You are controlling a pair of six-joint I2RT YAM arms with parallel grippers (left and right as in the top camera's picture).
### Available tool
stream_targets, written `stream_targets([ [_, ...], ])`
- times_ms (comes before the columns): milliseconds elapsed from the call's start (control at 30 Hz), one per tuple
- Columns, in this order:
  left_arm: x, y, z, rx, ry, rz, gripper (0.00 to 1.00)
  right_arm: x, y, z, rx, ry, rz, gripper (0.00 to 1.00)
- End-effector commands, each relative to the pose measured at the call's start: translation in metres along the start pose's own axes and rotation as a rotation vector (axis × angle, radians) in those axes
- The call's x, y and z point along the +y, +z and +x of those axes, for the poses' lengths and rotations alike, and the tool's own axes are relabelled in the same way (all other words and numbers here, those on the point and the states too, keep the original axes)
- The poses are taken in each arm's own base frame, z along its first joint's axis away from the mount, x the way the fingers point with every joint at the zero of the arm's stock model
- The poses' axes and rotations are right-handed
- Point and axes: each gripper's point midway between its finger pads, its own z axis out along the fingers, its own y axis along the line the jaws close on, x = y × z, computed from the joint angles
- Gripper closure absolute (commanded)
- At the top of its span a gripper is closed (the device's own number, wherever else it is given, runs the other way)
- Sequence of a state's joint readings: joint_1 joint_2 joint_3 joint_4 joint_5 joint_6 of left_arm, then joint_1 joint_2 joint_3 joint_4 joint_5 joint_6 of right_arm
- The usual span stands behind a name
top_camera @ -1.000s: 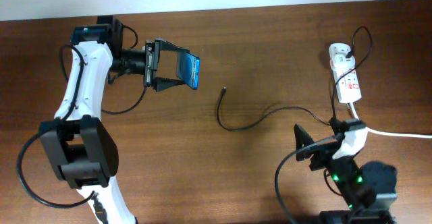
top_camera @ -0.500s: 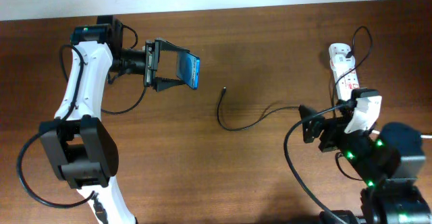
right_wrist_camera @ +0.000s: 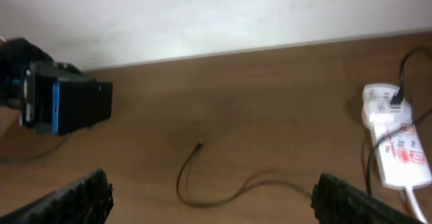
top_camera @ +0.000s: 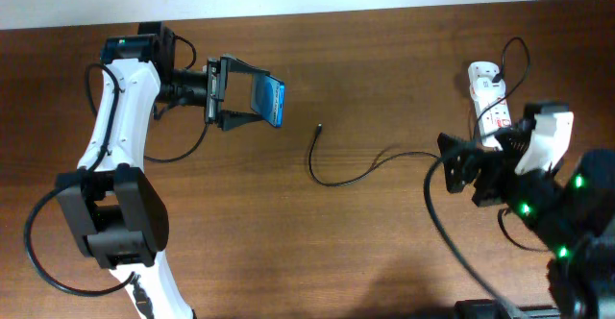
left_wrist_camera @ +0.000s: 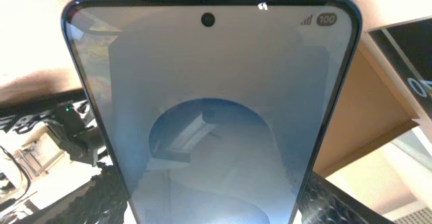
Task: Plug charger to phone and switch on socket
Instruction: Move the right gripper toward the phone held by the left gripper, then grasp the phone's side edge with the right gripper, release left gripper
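Note:
My left gripper [top_camera: 252, 100] is shut on the phone [top_camera: 270, 101] and holds it above the table at the upper left, blue back facing right. The phone fills the left wrist view [left_wrist_camera: 209, 116]; it also shows in the right wrist view [right_wrist_camera: 71, 106]. The charger, a thin black cable [top_camera: 332, 179], lies on the table with its plug tip [top_camera: 319, 126] free. It runs right to the white socket [top_camera: 490, 105] at the upper right. My right gripper [top_camera: 459, 170] is open and empty, raised just left of the socket, with the cable [right_wrist_camera: 216, 198] and socket [right_wrist_camera: 397, 150] in its view.
A thick white cord leaves the socket toward the right edge, mostly hidden under my right arm [top_camera: 548, 204]. The wooden table [top_camera: 384, 69] ends at a white wall at the back [right_wrist_camera: 202, 15]. My left arm [top_camera: 115, 146] stands along the left side.
My right arm has swung up and to the right, toward the socket, its gripper lifted and still open. The left gripper and the phone have not moved. The cable lies as before.

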State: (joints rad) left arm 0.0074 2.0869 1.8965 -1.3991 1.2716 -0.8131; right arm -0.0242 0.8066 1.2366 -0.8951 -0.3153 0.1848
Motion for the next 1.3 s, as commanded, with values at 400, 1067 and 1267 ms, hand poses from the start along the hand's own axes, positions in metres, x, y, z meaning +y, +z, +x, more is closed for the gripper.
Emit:
stream_targets([
  [400, 0.032, -0.016, -0.034, -0.295, -0.178, -0.198, 1.00, 0.014, 0.094, 0.033, 0.387, 0.201, -0.201, 0.03],
  [1067, 0.044, 0.003, -0.051, -0.463, -0.224, -0.317, 1.00, 0.109, 0.203, 0.094, 0.626, 0.427, -0.337, 0.22],
  [1267, 0.043, 0.005, -0.049, -0.452, -0.224, -0.314, 1.00, 0.134, 0.219, 0.107, 0.631, 0.410, -0.351, 0.27],
])
